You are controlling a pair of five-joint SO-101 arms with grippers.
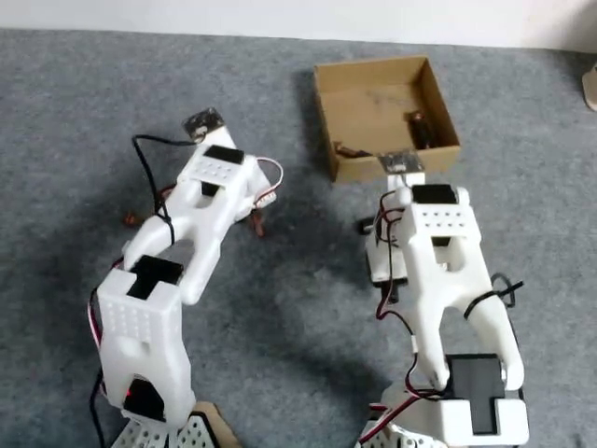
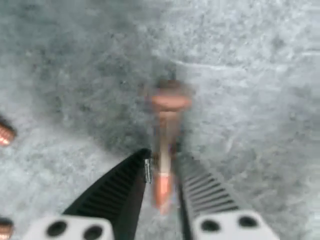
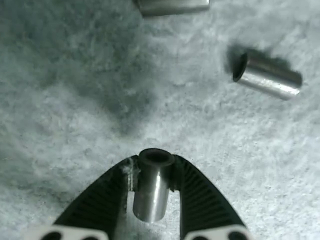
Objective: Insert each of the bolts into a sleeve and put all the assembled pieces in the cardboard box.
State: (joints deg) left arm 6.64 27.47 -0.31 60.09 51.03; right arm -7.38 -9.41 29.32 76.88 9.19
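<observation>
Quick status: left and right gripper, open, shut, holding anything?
Left gripper: closing on a bolt, not holding it yet.
Right gripper: closed on a sleeve.

- Nothing can be read: no text, label, brand, number or sign is legible on the cardboard box (image 1: 359,103), the bolt (image 2: 167,125) or the sleeve (image 3: 151,192).

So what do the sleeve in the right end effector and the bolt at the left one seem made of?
The sleeve looks like bare metal, steel or aluminium: silvery, brushed, with soft lengthwise highlights. The bolt looks copper-coloured metal, perhaps plated; finish hard to tell.
</observation>
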